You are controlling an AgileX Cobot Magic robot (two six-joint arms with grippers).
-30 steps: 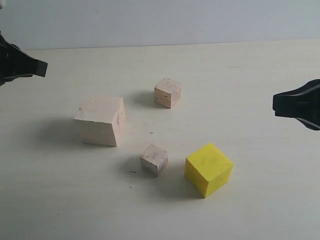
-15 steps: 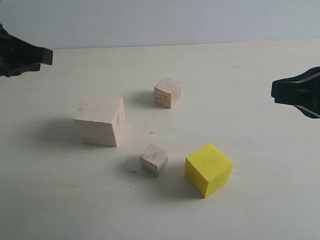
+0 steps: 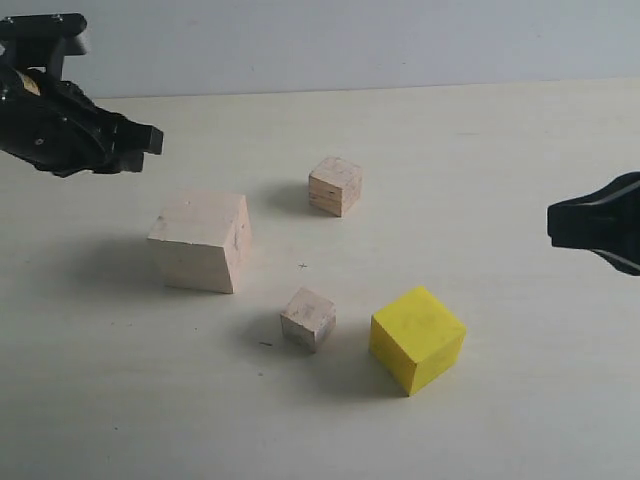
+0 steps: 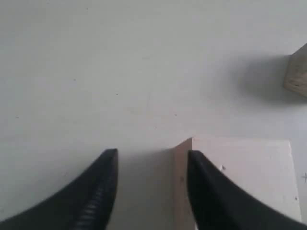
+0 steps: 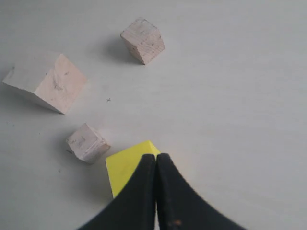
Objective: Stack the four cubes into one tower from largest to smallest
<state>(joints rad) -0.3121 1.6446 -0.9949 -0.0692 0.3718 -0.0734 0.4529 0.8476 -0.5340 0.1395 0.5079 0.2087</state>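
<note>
Our left fingers (image 4: 103,187) stand apart with nothing between them, held above the tabletop (image 3: 480,150). The gap between them looks down on bare surface. The large pale wooden cube (image 4: 240,177) sits just beside and below one fingertip, which overlaps the cube's near corner in the left wrist view. From the exterior view these fingers are clear of that cube and do not touch it. Further ahead of the left fingers and off to one side, the small pale wooden cube (image 4: 298,72) shows only at the edge of that view. Our right fingers (image 5: 144,191) are pressed together tip to tip and hold nothing. The yellow cube (image 5: 127,165) lies just ahead of and below their tips, partly hidden behind them, though in the exterior view the fingers hang off to its side without contact. The smallest greyish cube (image 5: 87,142) rests near the yellow one, a little further from the right fingertips. Beyond it we see the large cube and the small wooden cube, well apart. All four cubes stand singly on the tabletop, none on another.
</note>
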